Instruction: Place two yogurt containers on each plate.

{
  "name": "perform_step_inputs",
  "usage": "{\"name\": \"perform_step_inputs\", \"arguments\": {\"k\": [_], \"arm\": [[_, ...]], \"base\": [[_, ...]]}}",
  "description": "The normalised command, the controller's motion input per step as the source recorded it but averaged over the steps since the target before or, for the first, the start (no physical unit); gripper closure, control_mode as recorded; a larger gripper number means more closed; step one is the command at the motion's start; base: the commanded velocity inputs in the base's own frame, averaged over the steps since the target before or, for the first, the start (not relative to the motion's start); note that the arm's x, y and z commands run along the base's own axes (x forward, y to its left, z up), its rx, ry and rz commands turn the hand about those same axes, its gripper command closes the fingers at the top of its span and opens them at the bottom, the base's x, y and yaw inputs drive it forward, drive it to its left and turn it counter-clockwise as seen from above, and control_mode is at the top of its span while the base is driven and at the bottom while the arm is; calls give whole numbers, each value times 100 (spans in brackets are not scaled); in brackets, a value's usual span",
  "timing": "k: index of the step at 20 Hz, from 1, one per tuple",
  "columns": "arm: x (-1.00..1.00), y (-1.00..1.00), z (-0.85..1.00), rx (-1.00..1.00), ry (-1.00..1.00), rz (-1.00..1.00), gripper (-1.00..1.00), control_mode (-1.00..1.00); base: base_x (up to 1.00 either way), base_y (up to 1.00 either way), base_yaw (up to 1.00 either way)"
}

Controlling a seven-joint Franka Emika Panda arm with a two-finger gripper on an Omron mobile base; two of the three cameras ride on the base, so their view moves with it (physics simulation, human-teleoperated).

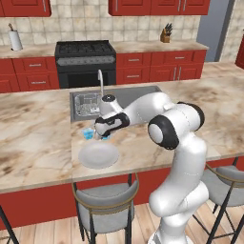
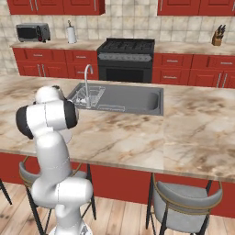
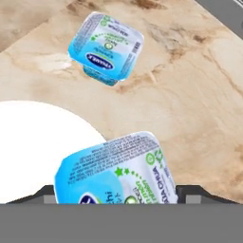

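Marble counter (image 1: 38,138), red cabinets behind. From the left: pale plate (image 1: 98,155) near the counter edge, bare so far. Just beyond it, a light blue yogurt cup (image 1: 87,134) resting on the stone. Then the gripper (image 3: 121,192), clenched on a second yogurt cup (image 3: 114,173) beside the plate rim. Nothing plated yet, by the look of it; nearly all of the task left. Hand view alone reveals the grasp and both labels; left base view gives plate, sink (image 1: 128,95) and layout.
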Motion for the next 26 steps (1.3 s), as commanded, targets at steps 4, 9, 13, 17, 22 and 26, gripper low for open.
{"name": "perform_step_inputs", "arguments": {"k": [4,9,13,17,22,26], "arm": [[-85,10,-17,-1,-7,0,100,-100],[-46,20,-18,-4,-1,0,100,-100],[0,29,-7,-6,0,0,-100,-100],[0,2,7,0,0,0,-100,-100],[0,17,15,0,0,0,-100,-100],[2,27,42,0,0,0,-100,-100]], "base": [[0,0,0],[0,0,0],[0,0,0],[0,0,0],[0,0,0],[0,0,0]]}}
